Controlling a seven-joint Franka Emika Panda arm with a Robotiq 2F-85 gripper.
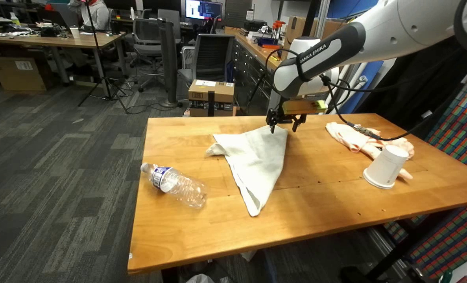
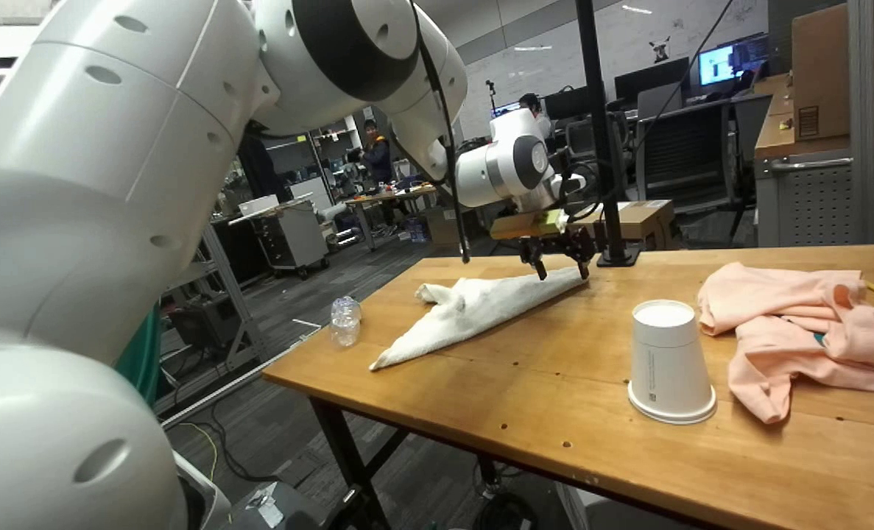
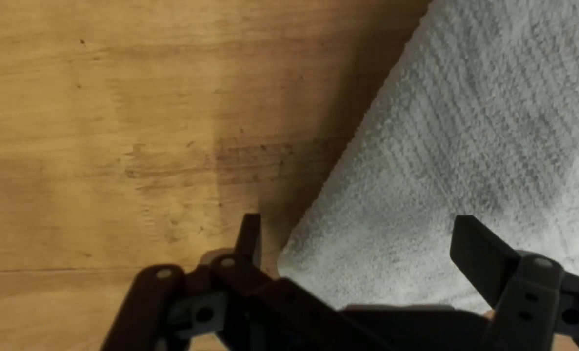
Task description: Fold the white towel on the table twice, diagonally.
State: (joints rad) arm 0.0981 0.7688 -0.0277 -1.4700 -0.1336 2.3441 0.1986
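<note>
A: Where do we see the white towel (image 1: 257, 161)?

B: We see it lying on the wooden table (image 1: 316, 212). It looks folded, a bit like a triangle, with a long pointy end. A bunched-up bit pokes out at another corner.

A: And where do we find the gripper (image 1: 283, 128)?

B: We find it right over a corner of the towel, with its tips pointing down. It is on the end of the big white arm (image 1: 398, 35).

A: Are its fingers (image 3: 482, 261) together or apart?

B: Wide apart. In the wrist view, we see a finger over the wood and a finger over the towel. The towel's corner shows between them. We can't tell if the tips touch the cloth.

A: What else do we see on the table?

B: We see a clear bottle (image 1: 182, 188) lying on its side near the edge. We see a white cup (image 1: 386, 167) standing upside down. Some pink cloth (image 2: 805, 338) is in a messy heap just beside the cup. In both exterior views, our towel is between the bottle and the cup, nearer to the bottle.
</note>
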